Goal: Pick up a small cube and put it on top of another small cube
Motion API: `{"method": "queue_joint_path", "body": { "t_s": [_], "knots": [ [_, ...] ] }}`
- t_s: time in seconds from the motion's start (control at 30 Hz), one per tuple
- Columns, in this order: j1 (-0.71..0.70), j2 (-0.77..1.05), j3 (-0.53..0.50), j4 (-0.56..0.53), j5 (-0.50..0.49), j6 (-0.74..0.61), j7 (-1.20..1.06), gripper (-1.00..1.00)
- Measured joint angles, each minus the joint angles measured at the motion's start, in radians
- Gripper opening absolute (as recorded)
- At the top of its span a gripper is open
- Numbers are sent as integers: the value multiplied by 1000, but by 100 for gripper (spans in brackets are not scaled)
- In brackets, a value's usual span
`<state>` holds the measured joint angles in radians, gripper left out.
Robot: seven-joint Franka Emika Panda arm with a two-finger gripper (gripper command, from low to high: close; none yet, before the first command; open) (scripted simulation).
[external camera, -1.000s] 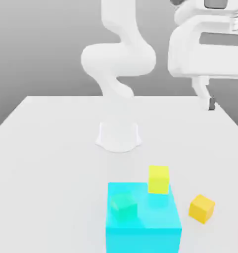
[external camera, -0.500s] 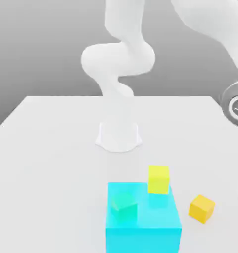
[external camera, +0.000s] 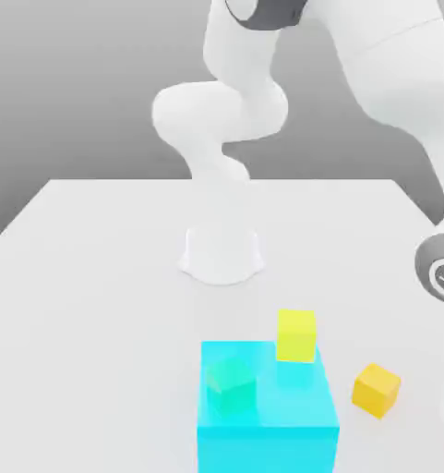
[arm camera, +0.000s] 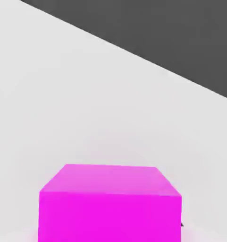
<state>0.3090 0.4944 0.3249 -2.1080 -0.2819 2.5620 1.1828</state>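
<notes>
Cubes (external camera: 377, 391) smooth, matt; arm (external camera: 391, 65) white, glossy (plastic-looking).

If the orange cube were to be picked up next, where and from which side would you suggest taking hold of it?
I'd come straight down and grip two opposite upright faces of the orange cube. It sits flat on the table, its top free, but turned so a corner points toward the viewer; the gripper should probably turn to match.

No readable txt, nos. or signs.
</notes>
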Motion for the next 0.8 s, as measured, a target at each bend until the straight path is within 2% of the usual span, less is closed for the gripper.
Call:
{"method": "queue_joint_path", "body": {
  "t_s": [0.23, 0.53, 0.67, 0.7, 0.8],
  "knots": [
    [-177, -246, -59, -154, 86, -84, -156, -100],
    [-394, -576, -194, -364, 280, -174, -425, -100],
    [-403, -516, -207, -417, 289, -58, -447, -100],
    [-410, -489, -200, -426, 283, -23, -444, 100],
    [-414, -489, -200, -426, 283, -23, -444, 100]
  ]
}}
